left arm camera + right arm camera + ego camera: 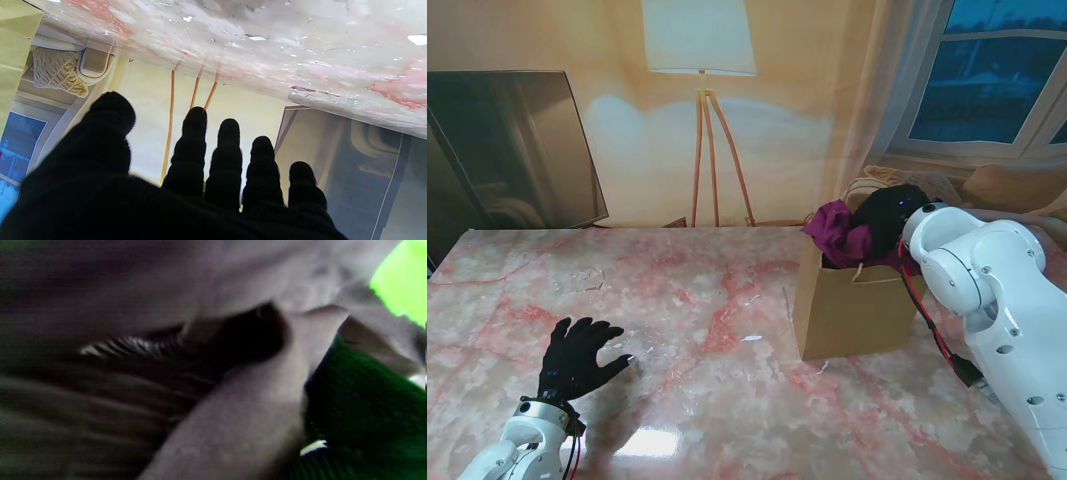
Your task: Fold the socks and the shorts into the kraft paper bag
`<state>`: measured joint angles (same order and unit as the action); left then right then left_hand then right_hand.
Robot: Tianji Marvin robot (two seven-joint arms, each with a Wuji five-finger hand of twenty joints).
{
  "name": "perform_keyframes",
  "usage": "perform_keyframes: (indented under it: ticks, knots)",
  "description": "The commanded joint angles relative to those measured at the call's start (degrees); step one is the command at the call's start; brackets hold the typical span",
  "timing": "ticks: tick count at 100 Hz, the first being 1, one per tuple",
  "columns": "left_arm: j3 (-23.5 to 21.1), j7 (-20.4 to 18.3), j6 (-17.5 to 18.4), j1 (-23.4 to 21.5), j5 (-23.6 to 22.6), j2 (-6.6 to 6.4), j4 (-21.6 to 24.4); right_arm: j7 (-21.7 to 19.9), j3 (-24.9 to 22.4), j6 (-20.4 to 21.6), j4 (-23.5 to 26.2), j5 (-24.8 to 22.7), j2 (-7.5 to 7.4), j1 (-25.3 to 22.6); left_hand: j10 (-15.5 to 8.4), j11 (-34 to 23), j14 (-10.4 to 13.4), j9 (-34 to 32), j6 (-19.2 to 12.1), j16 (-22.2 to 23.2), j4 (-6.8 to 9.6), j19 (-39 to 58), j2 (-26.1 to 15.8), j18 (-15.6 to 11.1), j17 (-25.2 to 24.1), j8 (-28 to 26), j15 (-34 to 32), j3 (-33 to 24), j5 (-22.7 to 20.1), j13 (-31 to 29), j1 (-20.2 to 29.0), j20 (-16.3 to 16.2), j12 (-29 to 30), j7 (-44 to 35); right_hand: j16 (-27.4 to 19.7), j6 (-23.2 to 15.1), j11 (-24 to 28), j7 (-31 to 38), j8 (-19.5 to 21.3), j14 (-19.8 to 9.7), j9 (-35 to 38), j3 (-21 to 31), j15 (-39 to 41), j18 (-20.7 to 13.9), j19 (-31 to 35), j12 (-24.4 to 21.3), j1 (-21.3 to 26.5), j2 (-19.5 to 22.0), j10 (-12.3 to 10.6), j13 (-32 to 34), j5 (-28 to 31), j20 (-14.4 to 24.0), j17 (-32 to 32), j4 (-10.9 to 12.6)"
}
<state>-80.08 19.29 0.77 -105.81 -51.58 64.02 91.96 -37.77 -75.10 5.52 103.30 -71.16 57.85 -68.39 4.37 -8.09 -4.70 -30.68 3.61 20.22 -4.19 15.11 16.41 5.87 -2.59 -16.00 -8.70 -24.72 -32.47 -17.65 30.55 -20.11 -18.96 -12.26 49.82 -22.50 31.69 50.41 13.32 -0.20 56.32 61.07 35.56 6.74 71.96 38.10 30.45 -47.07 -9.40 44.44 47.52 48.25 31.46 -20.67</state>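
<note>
Bag (847, 315): could be tipped by right hand (889, 222) pushing purple cloth (835, 232), centre right; its fingers cannot be told.
Left hand (577, 358): spread, nothing held, lower left.

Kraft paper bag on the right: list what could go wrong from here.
1. The purple shorts bulge over the rim of the kraft paper bag; they may spill out once released.
2. The right hand is pushing in at the mouth while the left hand rests open far away, so the unbraced bag could tip or slide.
</note>
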Motion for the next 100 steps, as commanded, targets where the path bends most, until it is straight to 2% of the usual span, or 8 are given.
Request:
perform_keyframes:
  ticks: [1,19,26,35,38,53,69,100]
  knots:
    - [0.18,-0.10,0.00,-0.07,0.18,-0.08,0.06,-1.52,0.93,0.27,-0.07,0.35,-0.30,0.18,1.03,1.48,1.33,1.94,-0.46,-0.67,2.74,-0.82,-1.59,-0.22,-0.33,-0.62,1.47,1.42,-0.21,1.49,0.53,-1.15,0.95,0.49,0.70,-0.91,-0.46,2.96,-0.25,-1.02,-2.45,1.48,-1.26,-1.17,-1.27,1.92,3.54,10.24,-0.02,-2.98,1.94,3.55,-1.76,3.32]
    - [0.10,-0.05,0.02,-0.14,0.13,-0.09,0.05,-8.05,2.66,-0.74,-0.01,2.88,-0.84,1.77,0.92,1.47,1.44,1.96,-0.52,-0.65,2.73,-0.65,-1.37,-0.30,-0.29,-0.66,1.44,1.21,-0.35,1.49,0.71,-1.27,0.95,0.38,0.86,3.84,-1.65,-0.77,-1.22,-1.75,-10.76,-2.42,-3.32,-2.16,-7.72,2.87,3.58,14.98,0.91,-9.91,-4.74,3.64,-6.65,4.24]
    - [0.03,-0.14,0.06,-0.20,0.11,-0.10,0.06,-8.55,2.92,-0.60,-0.13,3.05,-0.92,2.03,0.83,1.45,1.45,1.94,-0.65,-0.65,2.72,-0.63,-1.27,-0.32,-0.31,-0.82,1.45,1.08,-0.98,1.57,0.73,-1.28,0.94,0.01,0.06,6.11,-0.56,-8.65,2.62,-1.86,-12.75,-1.02,-4.19,-2.41,-10.12,-3.15,-0.50,12.05,0.79,-10.66,-6.28,5.18,-6.89,5.31]
    - [-0.05,-0.19,0.00,-0.32,0.05,-0.11,0.12,-9.18,3.04,-0.38,-0.08,3.03,-0.97,2.26,0.94,1.44,1.33,1.93,-0.62,-0.64,2.68,-0.64,-1.09,-0.26,-0.33,-0.98,1.41,0.92,-1.20,1.54,0.72,-1.26,0.94,-0.26,-4.04,7.49,-4.51,-18.27,9.23,-2.21,-13.09,0.59,-8.36,-2.02,-12.83,-8.44,-6.16,11.34,1.19,-10.80,-7.38,4.96,-7.61,12.29]
    - [-0.07,-0.16,-0.01,-0.34,0.06,-0.11,0.12,-9.32,3.05,-0.43,-0.03,3.12,-0.98,2.30,0.94,1.47,1.36,2.01,-0.61,-0.63,2.66,-0.66,-1.08,-0.28,-0.35,-1.02,1.40,0.84,-1.18,1.55,0.71,-1.25,0.95,-0.29,-5.11,7.75,-5.59,-19.48,10.00,-2.27,-13.49,0.40,-9.68,-1.97,-13.38,-9.50,-7.00,10.52,1.44,-11.13,-8.42,4.94,-8.00,13.14]
    - [-0.08,-0.03,-0.07,-0.39,0.03,-0.09,0.06,-12.54,3.27,-0.45,0.50,3.82,-1.24,3.18,0.88,1.46,1.26,1.98,-0.82,-0.59,2.60,-0.74,-1.03,-0.22,-0.41,-1.19,1.37,0.57,-1.44,1.60,0.68,-1.22,0.96,-0.54,-8.62,9.70,-8.41,-23.95,10.35,-2.45,-17.74,-2.69,-14.25,-2.07,-18.60,-12.59,-11.58,9.45,2.26,-14.89,-13.96,4.16,-11.96,13.41]
    - [-0.06,-0.02,0.00,-0.36,0.02,-0.10,-0.03,-15.15,3.20,-1.05,1.13,5.27,-1.54,3.73,0.87,1.45,1.31,1.98,-1.30,-0.54,2.53,-0.74,-0.97,-0.24,-0.35,-1.41,1.33,0.39,-1.74,1.61,0.56,-1.27,0.96,-0.88,-11.42,10.93,-9.60,-26.25,10.72,-2.33,-19.46,-11.49,-17.26,-1.26,-23.67,-14.06,-14.78,11.73,2.62,-15.54,-16.24,4.14,-14.14,13.61]
    - [-0.14,0.14,0.16,-0.34,-0.02,-0.09,-0.15,-8.87,0.61,-1.93,2.46,6.26,-1.00,1.46,0.89,1.42,1.21,1.95,-1.26,-0.48,2.48,-0.80,-0.73,-0.25,-0.39,-1.63,1.28,-0.03,-1.98,1.59,0.59,-1.30,0.95,-1.23,-15.12,11.86,-10.15,-26.80,11.60,-1.05,-16.66,-18.95,-21.12,0.55,-28.59,-15.23,-16.99,15.58,2.75,-8.43,-15.52,-1.37,-12.68,14.41]
